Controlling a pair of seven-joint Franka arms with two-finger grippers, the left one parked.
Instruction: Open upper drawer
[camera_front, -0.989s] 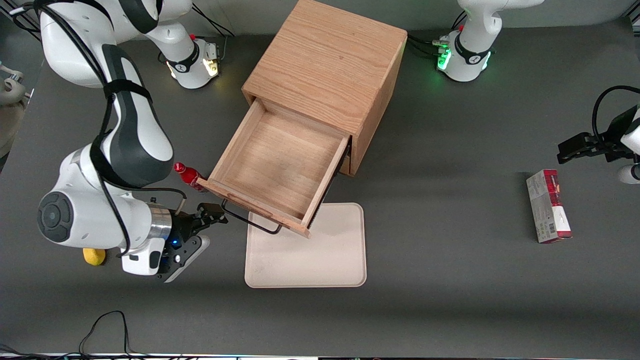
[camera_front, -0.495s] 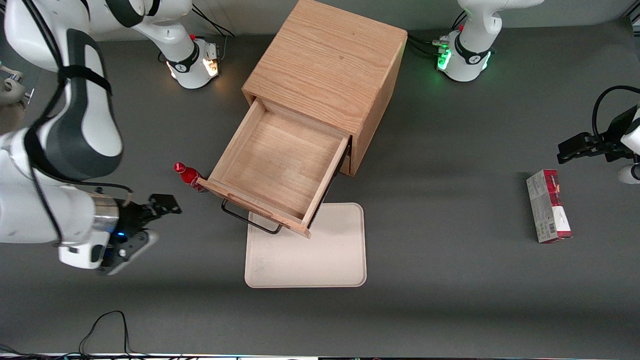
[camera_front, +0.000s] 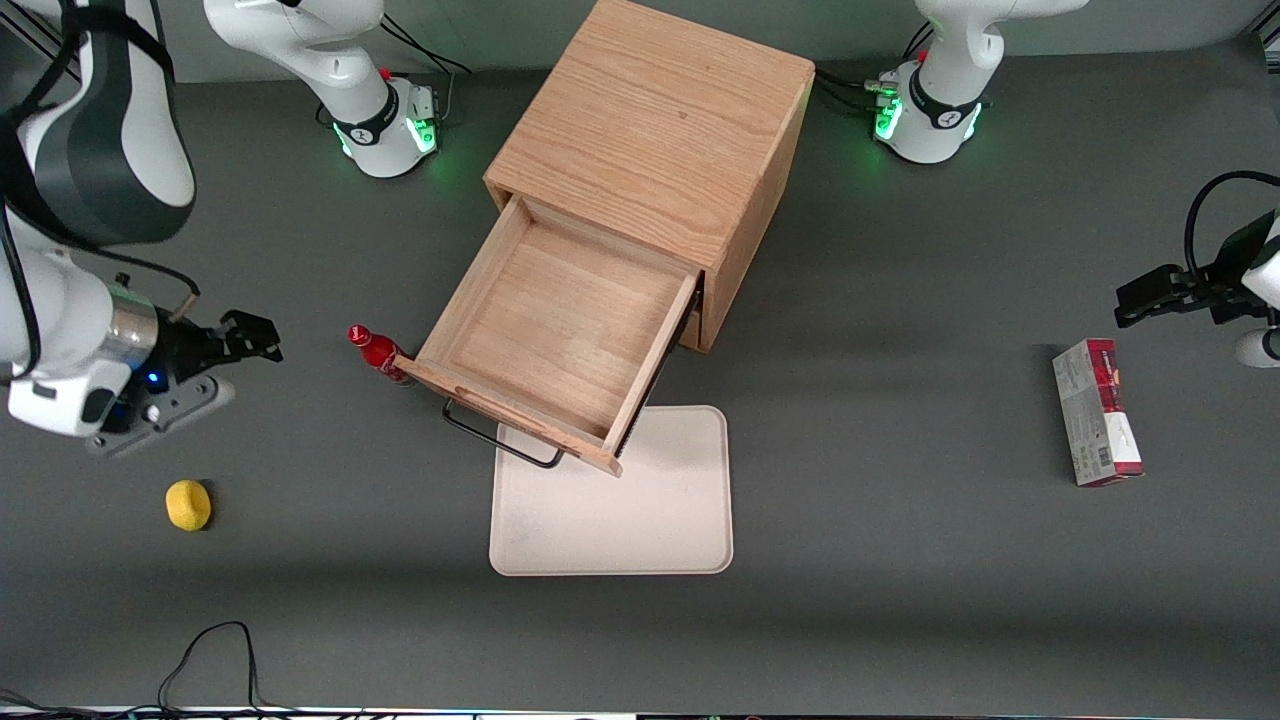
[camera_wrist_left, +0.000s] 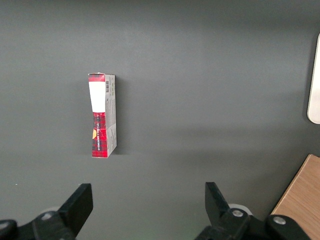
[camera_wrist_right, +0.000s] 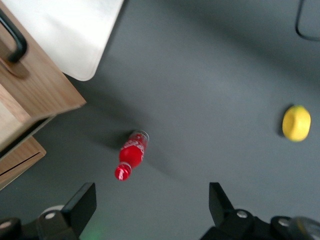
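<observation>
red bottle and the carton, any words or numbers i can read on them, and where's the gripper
Red bottle: white script on its label, too blurred to read.
Carton: red and white print with a barcode, too small to read.
Upper drawer, pulled out: no text.
Gripper: open, no markings, above the table toward the working arm's end, clear of the drawer's handle.

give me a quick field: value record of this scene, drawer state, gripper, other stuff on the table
upper drawer: pulled well out of the oak cabinet, inside bare
handle: black wire bar, nothing gripping it
gripper: open, holding nothing, off toward the working arm's end of the table
red bottle: upright beside the drawer front
tray: partly under the drawer front
lemon: on the table
carton: toward the parked arm's end
</observation>
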